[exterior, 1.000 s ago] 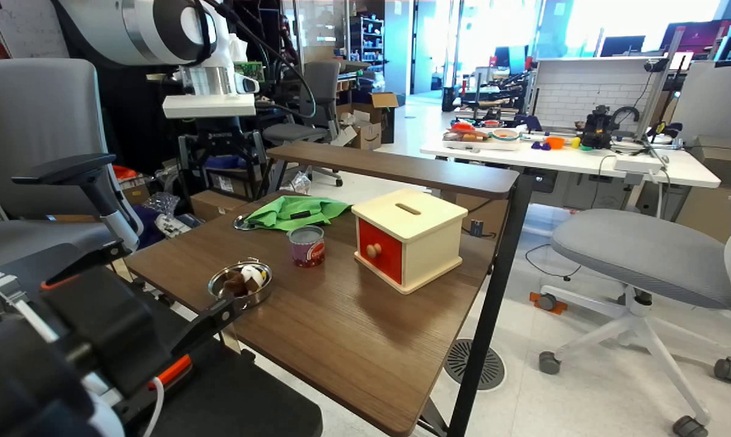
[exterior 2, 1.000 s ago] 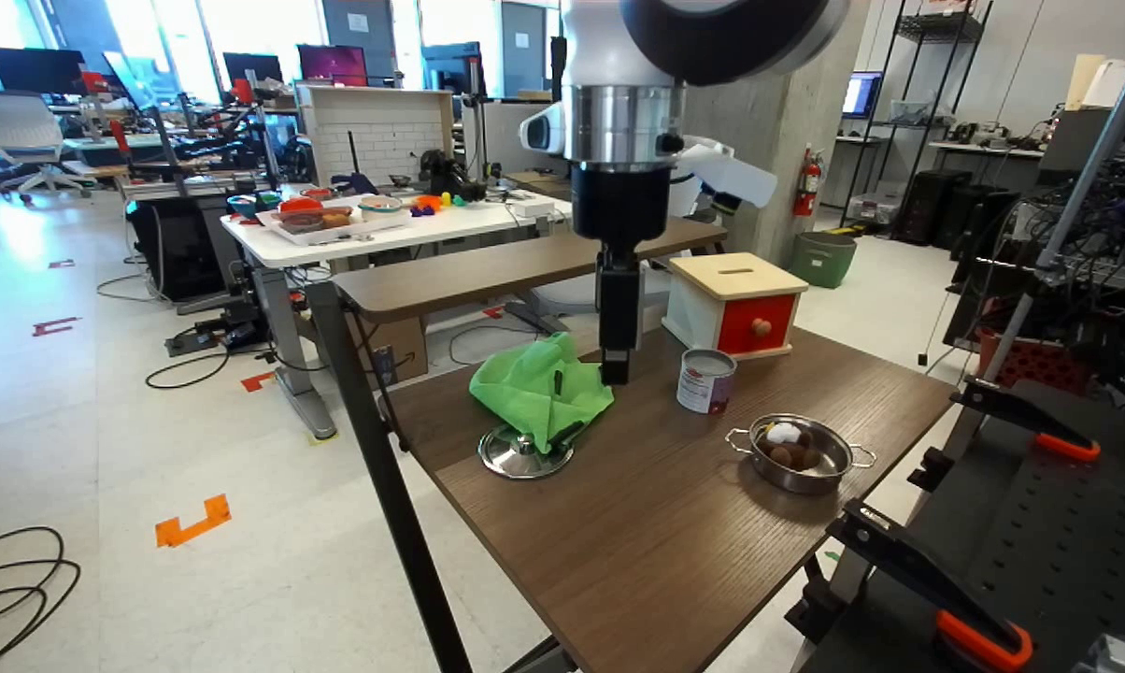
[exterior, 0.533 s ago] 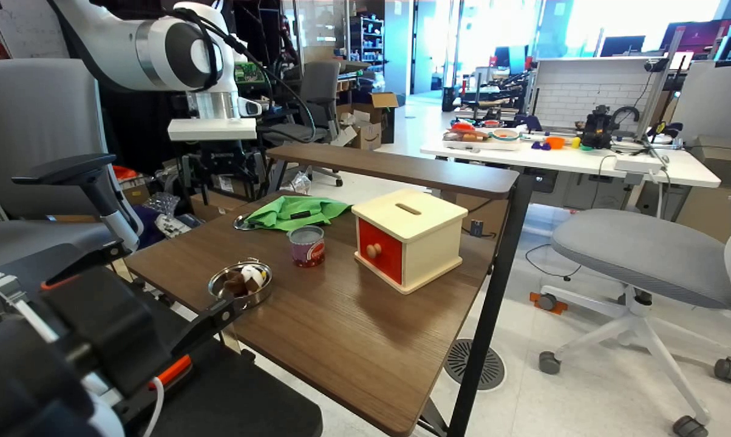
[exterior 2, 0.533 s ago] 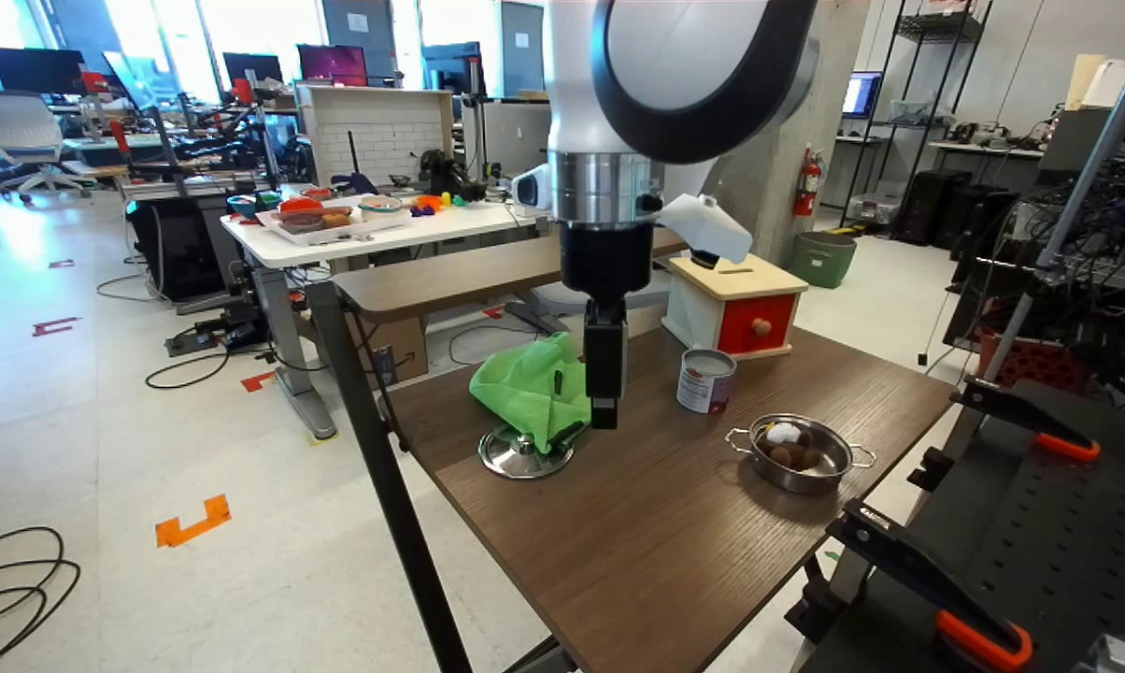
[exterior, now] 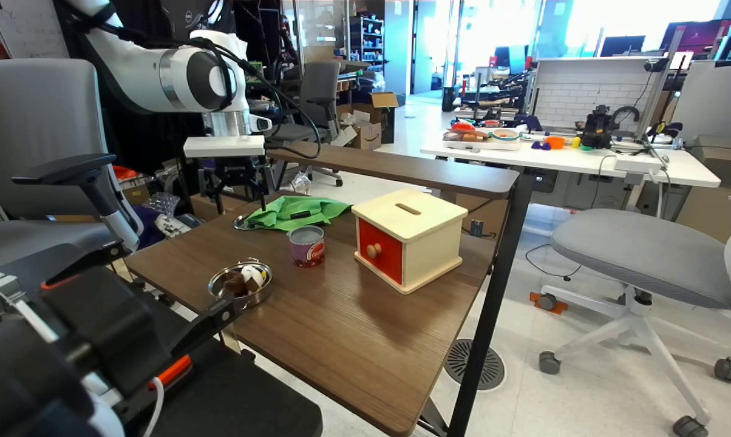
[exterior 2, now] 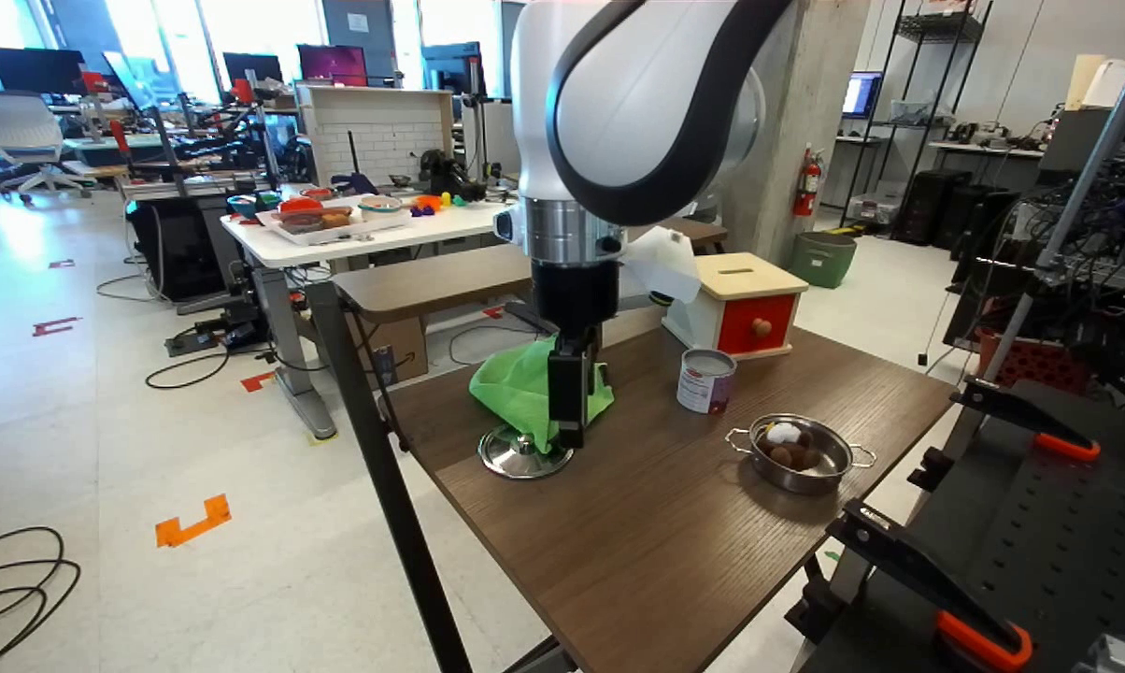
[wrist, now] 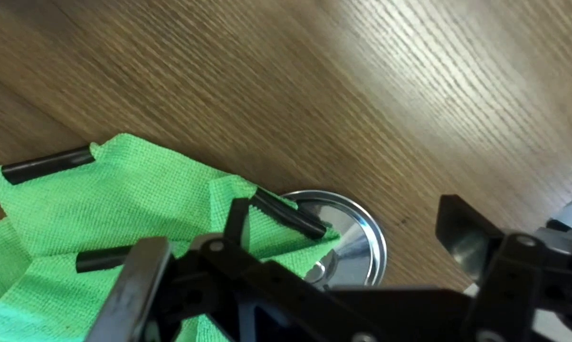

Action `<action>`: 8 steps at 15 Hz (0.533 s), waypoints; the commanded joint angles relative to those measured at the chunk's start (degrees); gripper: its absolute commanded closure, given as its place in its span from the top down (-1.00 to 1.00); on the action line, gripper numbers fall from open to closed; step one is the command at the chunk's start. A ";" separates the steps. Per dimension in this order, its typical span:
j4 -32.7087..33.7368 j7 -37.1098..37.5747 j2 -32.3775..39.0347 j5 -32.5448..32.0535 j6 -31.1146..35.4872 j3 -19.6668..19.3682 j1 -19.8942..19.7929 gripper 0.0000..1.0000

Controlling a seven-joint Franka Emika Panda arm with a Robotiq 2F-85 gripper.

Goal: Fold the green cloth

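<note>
The green cloth lies crumpled on the brown table, and also shows in an exterior view. In the wrist view the cloth has folds and several black strips. One corner rests over a shiny round lid, which also shows in an exterior view. My gripper is open with nothing between its fingers. One finger overlaps the cloth and the other is over bare wood, with the lid between. In an exterior view the gripper hangs above the lid end. In an exterior view it hides part of the cloth.
A can stands near the cloth. A wooden box with a red drawer and a metal pot with small toys are also on the table. A raised shelf runs along one table edge.
The arm has come down toward the table and, in an exterior view, shifted left toward the lid. The cloth and the other objects have not moved.
</note>
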 commanded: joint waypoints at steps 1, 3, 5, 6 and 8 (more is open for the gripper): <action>6.08 3.33 4.08 -1.42 -1.20 -2.12 2.47 1.00; 8.50 4.26 5.81 -1.29 -1.76 -2.55 3.05 1.00; 10.23 4.92 7.04 -1.09 -1.91 -2.72 3.46 1.00; 11.15 5.09 7.69 -0.93 -1.91 -2.70 3.48 0.50; 12.61 5.95 8.70 -1.03 -1.96 -3.17 3.86 0.34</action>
